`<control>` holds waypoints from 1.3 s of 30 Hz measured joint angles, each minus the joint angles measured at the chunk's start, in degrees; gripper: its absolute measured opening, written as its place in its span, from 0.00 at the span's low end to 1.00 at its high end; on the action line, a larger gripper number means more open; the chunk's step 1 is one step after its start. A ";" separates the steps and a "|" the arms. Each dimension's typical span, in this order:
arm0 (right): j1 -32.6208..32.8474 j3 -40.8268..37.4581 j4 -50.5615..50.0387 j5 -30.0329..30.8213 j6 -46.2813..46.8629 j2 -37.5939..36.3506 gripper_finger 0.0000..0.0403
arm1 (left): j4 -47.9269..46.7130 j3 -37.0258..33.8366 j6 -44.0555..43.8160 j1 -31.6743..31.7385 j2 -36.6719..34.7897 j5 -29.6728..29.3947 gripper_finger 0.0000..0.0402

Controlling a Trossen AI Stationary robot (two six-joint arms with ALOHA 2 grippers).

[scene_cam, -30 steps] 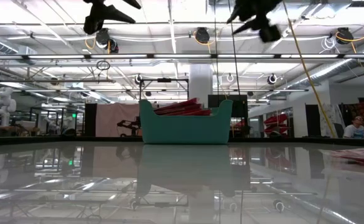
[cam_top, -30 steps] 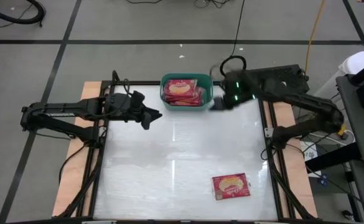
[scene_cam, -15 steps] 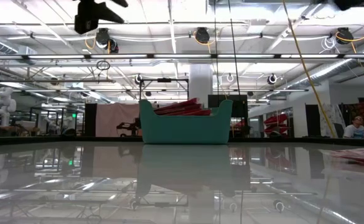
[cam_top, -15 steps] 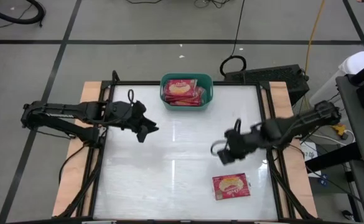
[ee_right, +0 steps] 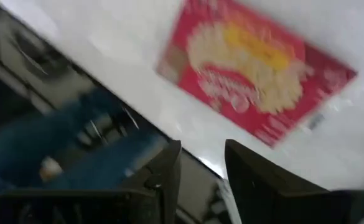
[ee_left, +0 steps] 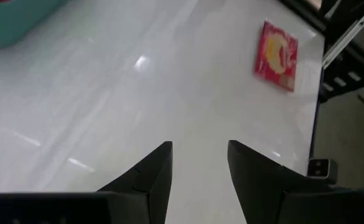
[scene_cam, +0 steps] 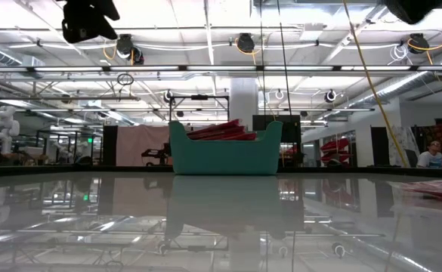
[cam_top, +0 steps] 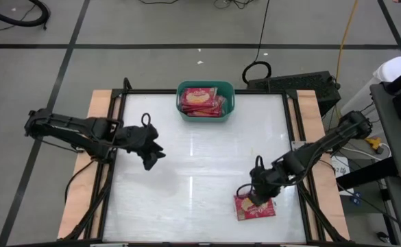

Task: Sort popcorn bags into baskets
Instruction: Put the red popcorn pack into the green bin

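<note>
Nearly done — the teal basket (cam_top: 205, 100) at the tabletop's far edge holds a stack of popcorn bags (cam_top: 203, 101), and one last bag (cam_top: 255, 205) lies near the front. The right gripper (cam_top: 253, 195) hangs over it, fingers apart and empty — the left gripper (cam_top: 152, 155) waits, parted, near the tabletop's left side.

Glossy white table (cam_top: 200, 165) with teal basket (cam_top: 205, 112), one red popcorn bag (cam_top: 256, 207).
</note>
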 joint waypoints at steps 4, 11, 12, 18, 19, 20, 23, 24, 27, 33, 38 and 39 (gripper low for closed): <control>-0.11 -4.13 -0.06 -7.43 -5.13 0.00 0.30 | -0.35 -0.02 -1.94 -1.81 0.00 -1.39 0.39; -0.24 -12.17 0.12 -9.01 -16.63 -0.09 0.31 | -0.03 -0.02 -6.72 -4.04 0.02 -4.56 0.39; -0.26 -13.29 0.02 -9.11 -17.92 -0.09 0.33 | -0.02 -0.02 -7.47 -4.37 0.02 -4.92 0.39; -1.92 -19.32 1.54 -8.38 -25.74 -0.09 0.51 | 0.00 -0.02 -12.61 -6.61 0.49 -8.95 0.39; -2.24 -19.94 1.68 -7.51 -27.14 -0.09 0.54 | 0.02 -0.02 -13.60 -6.77 0.71 -9.23 0.39; -2.59 -20.44 1.79 -6.60 -28.91 -0.09 0.58 | -0.02 -0.06 -14.49 -7.02 0.85 -9.47 0.39; -3.26 -21.28 2.27 -3.85 -34.94 -0.09 0.66 | 0.67 -0.04 -17.30 -7.76 2.02 -10.41 0.39; -3.26 -21.48 2.68 -2.97 -37.10 -0.09 0.68 | 0.67 -0.06 -18.18 -8.03 2.54 -10.52 0.39; -3.23 -22.81 5.03 -2.65 -42.19 -0.11 0.70 | 1.16 -0.10 -20.75 -8.87 4.30 -10.75 0.39; -2.31 -28.67 14.12 -3.87 -43.43 -0.31 0.67 | 5.62 -0.09 -24.39 -10.75 8.64 -10.76 0.39; -1.90 -31.51 15.58 -1.88 -44.13 -0.35 0.56 | 12.88 -0.09 -26.87 -11.35 12.09 -11.45 0.39; -1.75 -31.60 15.69 -1.83 -44.53 -0.42 0.52 | 14.68 -0.08 -27.50 -11.35 12.94 -11.94 0.39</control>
